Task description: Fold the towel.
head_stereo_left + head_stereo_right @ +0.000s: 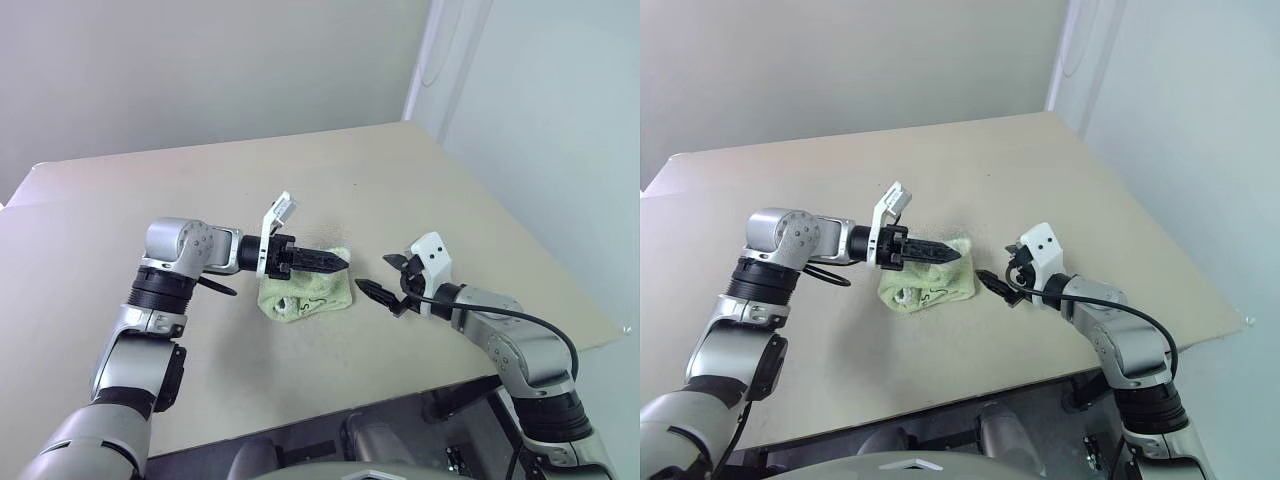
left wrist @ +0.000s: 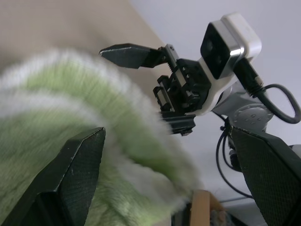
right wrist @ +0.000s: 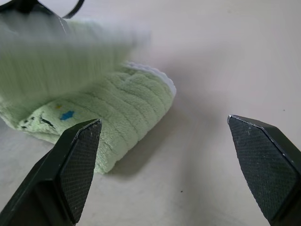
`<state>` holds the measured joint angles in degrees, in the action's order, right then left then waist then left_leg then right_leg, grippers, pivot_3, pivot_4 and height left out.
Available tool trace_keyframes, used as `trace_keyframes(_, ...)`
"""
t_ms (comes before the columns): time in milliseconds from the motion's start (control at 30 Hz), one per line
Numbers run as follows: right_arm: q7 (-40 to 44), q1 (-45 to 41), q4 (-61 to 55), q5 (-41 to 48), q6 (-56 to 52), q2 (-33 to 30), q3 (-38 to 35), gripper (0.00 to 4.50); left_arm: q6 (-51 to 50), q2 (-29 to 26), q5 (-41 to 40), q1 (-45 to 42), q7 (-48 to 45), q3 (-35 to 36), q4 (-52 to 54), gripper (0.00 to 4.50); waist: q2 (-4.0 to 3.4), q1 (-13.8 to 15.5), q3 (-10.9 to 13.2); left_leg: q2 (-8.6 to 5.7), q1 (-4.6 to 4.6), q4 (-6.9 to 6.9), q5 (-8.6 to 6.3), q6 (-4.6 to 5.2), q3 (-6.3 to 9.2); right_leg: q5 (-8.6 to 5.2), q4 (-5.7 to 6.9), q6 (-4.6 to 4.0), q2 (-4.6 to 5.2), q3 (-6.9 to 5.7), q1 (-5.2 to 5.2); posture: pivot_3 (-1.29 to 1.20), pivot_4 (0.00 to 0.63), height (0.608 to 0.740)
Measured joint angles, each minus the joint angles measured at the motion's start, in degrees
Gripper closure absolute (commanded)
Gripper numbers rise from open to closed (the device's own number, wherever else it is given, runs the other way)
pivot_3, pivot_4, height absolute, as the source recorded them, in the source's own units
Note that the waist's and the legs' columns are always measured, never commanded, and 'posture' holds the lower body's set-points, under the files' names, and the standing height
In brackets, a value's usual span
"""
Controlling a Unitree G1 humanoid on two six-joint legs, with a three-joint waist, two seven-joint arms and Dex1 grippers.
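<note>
Noting towel (image 1: 308,291) bunched on table (image 1: 420,190) under our left gripper (image 1: 335,262) | right gripper (image 1: 388,280) just beside it | both spread wide, empty | right wrist view shows blue mark.

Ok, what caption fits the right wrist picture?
Open right gripper beside the bunched green towel on the table.

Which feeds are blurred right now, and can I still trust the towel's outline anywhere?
Left wrist view: the light-green terry towel is smeared and too close to trace. Right wrist view: its upper layer blurs, but the lower fold and white edging stay sharp. Left eye view: the towel's outline is clear on the beige table, with soft shadows and no glare.
</note>
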<state>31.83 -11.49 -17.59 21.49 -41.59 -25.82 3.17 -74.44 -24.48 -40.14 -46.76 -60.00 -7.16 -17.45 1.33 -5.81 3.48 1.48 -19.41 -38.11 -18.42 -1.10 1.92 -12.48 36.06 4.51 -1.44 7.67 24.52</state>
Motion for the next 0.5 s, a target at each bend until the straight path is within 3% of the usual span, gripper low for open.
trace_keyframes(300, -0.1, 0.0, 0.5, -0.5, 0.0, 0.0, 0.0, 0.00, 1.1, -1.4, -0.5, -0.1, -2.5, 0.1, 0.0, 0.02, 0.00, -0.1, 0.0, 0.00, 0.01, 0.00, 0.00, 0.00, 0.00, 0.00, 0.01, 0.00, 0.00, 0.00, 0.00, 0.00, 0.000, 0.740)
trace_keyframes(500, -0.8, -0.1, 0.4, 2.0, -0.6, 0.9, -3.4, 0.00, 5.5, -4.1, -0.5, -4.2, -2.6, 7.0, -4.1, 0.02, -0.01, -0.1, 0.0, 0.00, 0.01, 0.00, 0.00, 0.00, 0.00, 0.00, 0.00, 0.00, 0.00, 0.00, 0.02, 0.00, 0.000, 0.740)
